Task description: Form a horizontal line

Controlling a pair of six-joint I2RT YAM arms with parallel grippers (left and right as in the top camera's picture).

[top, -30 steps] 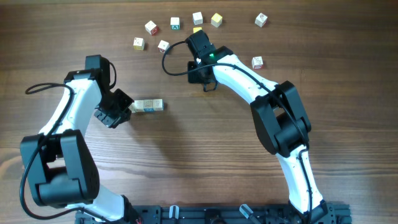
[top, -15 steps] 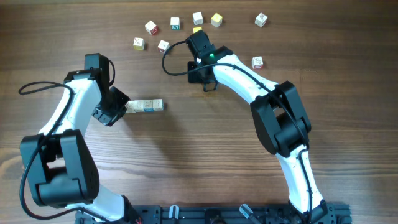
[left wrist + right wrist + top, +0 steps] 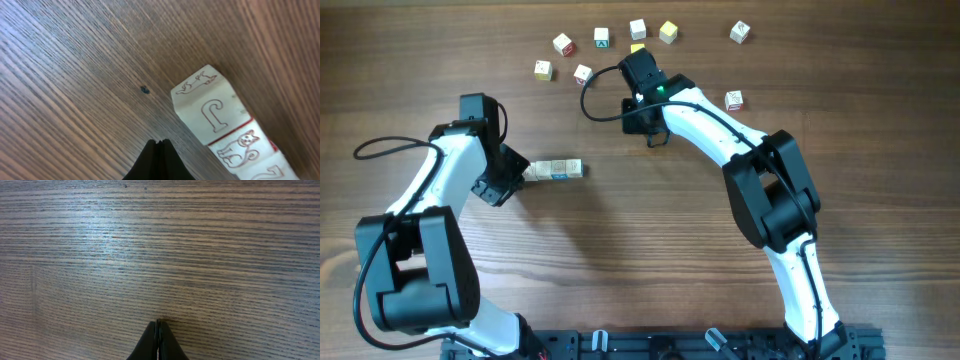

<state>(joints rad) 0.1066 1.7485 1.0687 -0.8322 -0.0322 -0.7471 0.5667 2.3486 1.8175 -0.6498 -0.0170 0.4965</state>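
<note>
Stood mid-build, left gripper (image 3: 159, 143) clenched empty just beside row of cubes (image 3: 558, 169), right gripper (image 3: 158, 324) clenched empty too; likely needed a loose cube (image 3: 583, 73) fetched next.

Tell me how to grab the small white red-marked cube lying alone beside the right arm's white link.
Come straight down and close on two opposite side faces of the white cube. It sits flat on the wooden table, nothing touching it, so either pair is free; match the wrist to its slight skew.
</note>
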